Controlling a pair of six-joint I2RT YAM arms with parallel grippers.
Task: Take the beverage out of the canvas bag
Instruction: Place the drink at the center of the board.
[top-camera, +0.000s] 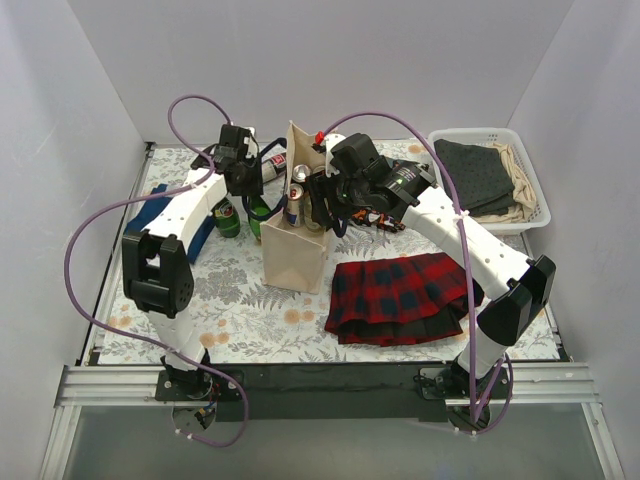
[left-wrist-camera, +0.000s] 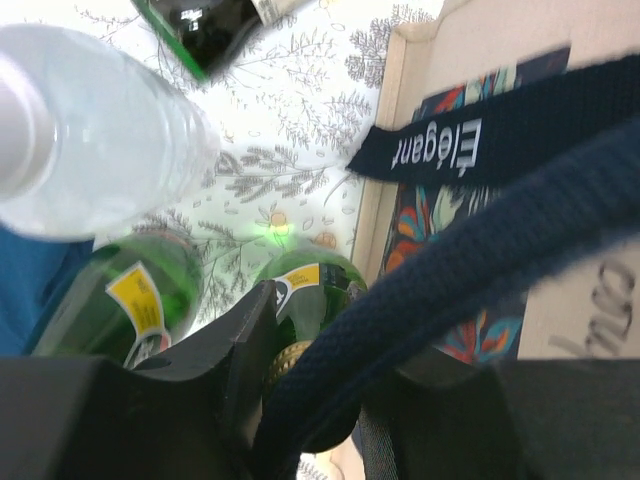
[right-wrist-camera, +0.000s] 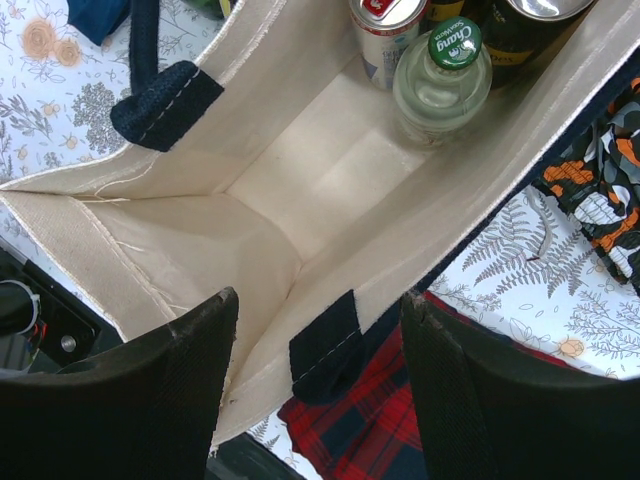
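With the left gripper (left-wrist-camera: 330, 395) holding a green bottle by the neck, the right gripper (right-wrist-camera: 320, 310), wide open and empty above the canvas bag's mouth, should descend vertically onto the green-capped Chang bottle (right-wrist-camera: 445, 75) beside the cans (right-wrist-camera: 385, 20) at the bag's far end.

Plain white walls (top-camera: 330, 60) surround a table (top-camera: 330, 378) covered with floral cloth (top-camera: 240, 310).

Cans (top-camera: 299, 174) and a bottle (right-wrist-camera: 443, 85) in the canvas bag (top-camera: 295, 258); bottles (top-camera: 228, 218) left of it, cloth (top-camera: 400, 295) right.
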